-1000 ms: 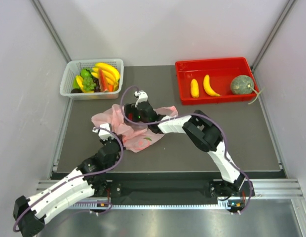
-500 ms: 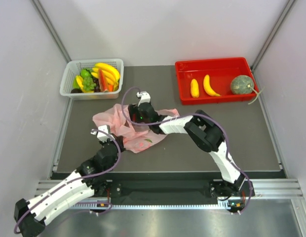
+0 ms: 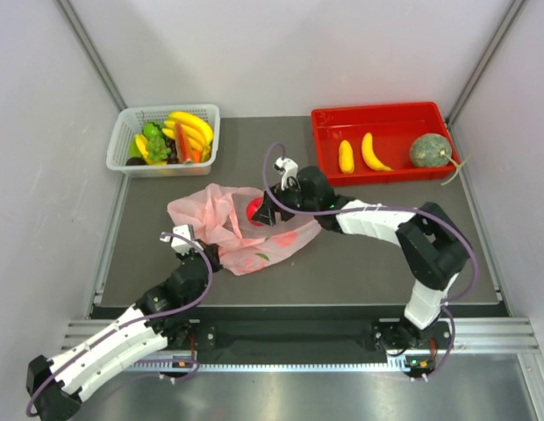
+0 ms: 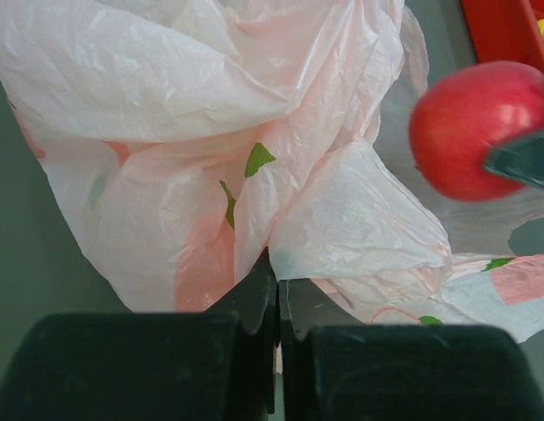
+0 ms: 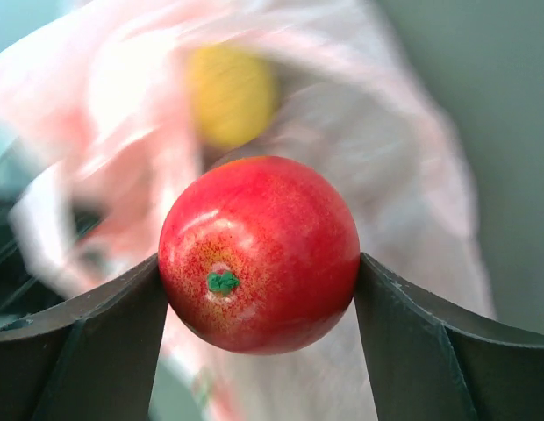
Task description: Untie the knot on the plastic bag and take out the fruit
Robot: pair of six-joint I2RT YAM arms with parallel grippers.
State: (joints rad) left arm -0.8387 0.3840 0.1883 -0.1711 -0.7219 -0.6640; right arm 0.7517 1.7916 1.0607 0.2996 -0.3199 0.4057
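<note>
From above, the right pincer [image 3: 261, 210] has pulled back out of the thin translucent pink plastic bag [image 3: 221, 230], where it was buried a second ago. It now holds a small round red fruit [image 3: 254, 210] over the bag's open top, so one more piece looks ready to go to the red plastic tray [image 3: 377, 111]. The yellow banana [image 3: 370, 151], orange oblong [image 3: 346, 156] and dull-green melon [image 3: 427, 150] already lie there. No knot shows, so the untying seems done. The left pincer [image 3: 204, 254] sits at the bag's near edge. Its wrist view shows the left pincer [image 4: 277, 294] shut tight on a fold of the bag [image 4: 167, 105], with the red fruit [image 4: 469, 132] hanging off to the right. In the right wrist view, the right pincer [image 5: 259, 267] is spread wide around the red fruit [image 5: 259, 237]. Behind it a blurred yellow fruit [image 5: 230, 95] remains in the bag [image 5: 412, 175]. The surface [image 3: 386, 250] is a dark grey mat between plain pale walls, with a white mesh basket [image 3: 167, 110] of other fruit at the far left.
</note>
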